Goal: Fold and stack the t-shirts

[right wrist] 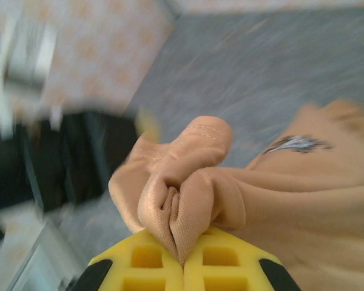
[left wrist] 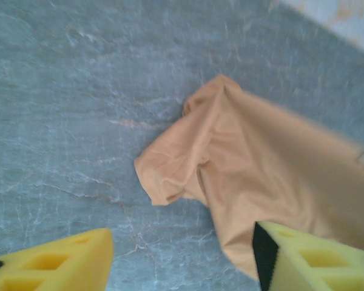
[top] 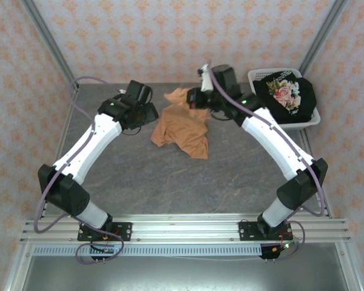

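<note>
A: So, where is the orange t-shirt?
B: Crumpled on the grey surface between the arms. The right end effector is clamped on a bunched fold of it.
A: And the left end effector?
B: Spread apart, empty, at the shirt's left edge. The black flowered t-shirt sits in the white laundry basket.

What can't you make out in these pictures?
- Top view: print on the orange tee, buried in folds; the right wrist view shows a sliver.
- Top view: lower part of the black tee, hidden inside the basket.
- Right wrist view: background left of the right gripper, blurred.
- Left wrist view: orange tee's right side, cut off by the edge.
</note>
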Robot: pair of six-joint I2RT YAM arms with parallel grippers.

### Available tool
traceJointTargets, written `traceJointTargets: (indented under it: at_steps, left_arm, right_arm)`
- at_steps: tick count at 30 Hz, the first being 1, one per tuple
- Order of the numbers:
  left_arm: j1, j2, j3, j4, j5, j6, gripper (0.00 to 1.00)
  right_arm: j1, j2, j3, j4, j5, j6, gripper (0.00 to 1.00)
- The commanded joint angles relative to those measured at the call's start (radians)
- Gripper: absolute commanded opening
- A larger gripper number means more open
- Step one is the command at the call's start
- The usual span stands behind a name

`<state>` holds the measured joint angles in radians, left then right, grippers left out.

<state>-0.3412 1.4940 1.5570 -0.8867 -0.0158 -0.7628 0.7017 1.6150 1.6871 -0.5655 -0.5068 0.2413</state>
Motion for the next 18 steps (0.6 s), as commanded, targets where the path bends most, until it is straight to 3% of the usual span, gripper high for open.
traceJointTargets:
  at_steps: [1, 3, 7, 10, 15, 18]
  left_arm:
    - [0.041, -0.068, -0.043, -0.091, -0.131, -0.071, 0.71]
    - [0.063, -0.095, -0.078, -0.153, -0.201, -0.090, 0.74]
    - [0.104, -0.137, -0.194, -0.213, -0.211, -0.103, 0.74]
    - [0.104, -0.178, -0.306, -0.201, -0.175, -0.098, 0.74]
    - [0.083, -0.181, -0.483, -0.053, 0.065, 0.005, 0.72]
    - [-0.012, -0.136, -0.489, -0.014, 0.092, 0.112, 0.71]
  right_arm:
    - [0.168, 0.071, -0.039, 0.055, -0.165, -0.017, 0.00]
    - [0.228, 0.167, -0.020, 0.011, -0.167, -0.041, 0.03]
    - [0.249, 0.258, 0.011, -0.053, -0.171, -0.080, 0.45]
    - [0.225, 0.192, -0.026, -0.045, -0.084, -0.082, 0.65]
    - [0.038, 0.071, -0.262, -0.007, 0.161, 0.145, 0.66]
    - [-0.077, 0.050, -0.381, -0.046, 0.222, 0.244, 0.61]
